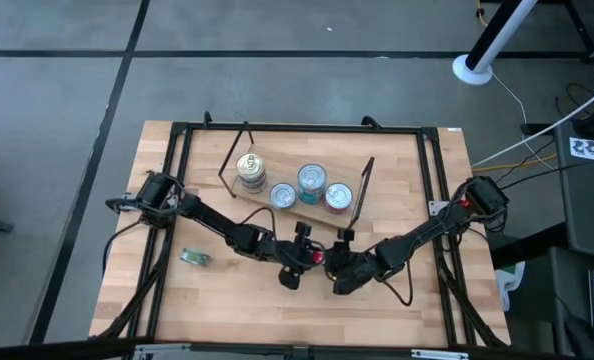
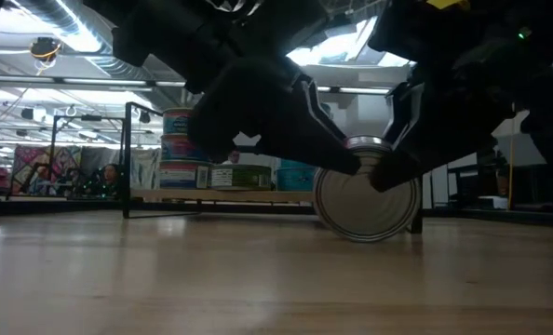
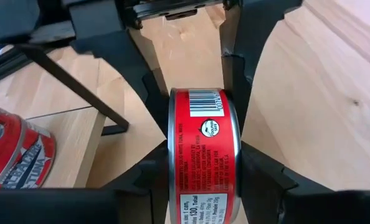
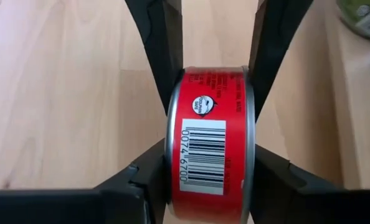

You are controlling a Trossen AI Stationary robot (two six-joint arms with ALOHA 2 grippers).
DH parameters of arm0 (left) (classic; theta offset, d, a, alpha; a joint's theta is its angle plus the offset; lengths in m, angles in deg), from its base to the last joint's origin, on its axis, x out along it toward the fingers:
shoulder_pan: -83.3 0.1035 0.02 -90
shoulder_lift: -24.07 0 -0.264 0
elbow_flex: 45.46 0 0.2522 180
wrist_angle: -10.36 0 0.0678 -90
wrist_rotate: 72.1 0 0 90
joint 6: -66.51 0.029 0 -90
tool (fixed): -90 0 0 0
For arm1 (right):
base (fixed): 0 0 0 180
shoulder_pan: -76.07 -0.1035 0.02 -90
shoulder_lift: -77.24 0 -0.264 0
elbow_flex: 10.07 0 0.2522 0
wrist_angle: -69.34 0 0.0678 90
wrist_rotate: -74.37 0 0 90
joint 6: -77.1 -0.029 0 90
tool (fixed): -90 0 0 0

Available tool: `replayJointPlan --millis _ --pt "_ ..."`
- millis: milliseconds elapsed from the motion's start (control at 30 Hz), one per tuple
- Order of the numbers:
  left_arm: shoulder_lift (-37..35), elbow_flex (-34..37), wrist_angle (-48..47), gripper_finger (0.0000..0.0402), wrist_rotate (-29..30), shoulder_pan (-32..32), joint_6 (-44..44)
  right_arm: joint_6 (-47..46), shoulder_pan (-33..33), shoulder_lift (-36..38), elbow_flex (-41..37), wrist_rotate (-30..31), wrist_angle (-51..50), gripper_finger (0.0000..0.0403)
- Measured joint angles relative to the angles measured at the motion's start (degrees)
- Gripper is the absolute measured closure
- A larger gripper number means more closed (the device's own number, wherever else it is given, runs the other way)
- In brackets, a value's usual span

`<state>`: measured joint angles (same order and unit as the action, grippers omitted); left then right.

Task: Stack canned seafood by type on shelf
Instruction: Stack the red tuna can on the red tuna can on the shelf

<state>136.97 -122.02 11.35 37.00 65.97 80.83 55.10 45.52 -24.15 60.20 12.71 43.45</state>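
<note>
Handover underway: left gripper (image 3: 200, 186) and right gripper (image 4: 210, 180) both clamping red can (image 3: 203, 155) on edge; next, one releasing, other shelving it.

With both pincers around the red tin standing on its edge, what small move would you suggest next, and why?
Probably the right pincer should let go: the red tin sits on edge between both pincers, and the left pincer also brackets it, so one holder suffices before carrying it to the shelf.

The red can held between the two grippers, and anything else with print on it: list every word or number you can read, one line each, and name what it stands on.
"0074 6700": beside the barcode on the red can.
"TUNA": on the second red can at the left wrist view's edge.
The red can's fine print in the left wrist view: too small to read.
Labels on the stacked cans on the shelf: too blurred.
</note>
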Motion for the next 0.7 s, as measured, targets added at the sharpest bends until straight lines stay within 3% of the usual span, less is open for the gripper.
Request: replayJointPlan --millis 467,700 --pt "-0.1 0.0 -0.8 0.0253 0.6 -2.2 2.2 -0.3 0.7 0.0 0.0 -6.8 -0.3 0.0171" --pt "-2.8 0.1 -3.0 0.0256 2.7 -3.6 2.7 -0.7 1.8 1.9 6.6 -11.9 -18.8 0.0163"
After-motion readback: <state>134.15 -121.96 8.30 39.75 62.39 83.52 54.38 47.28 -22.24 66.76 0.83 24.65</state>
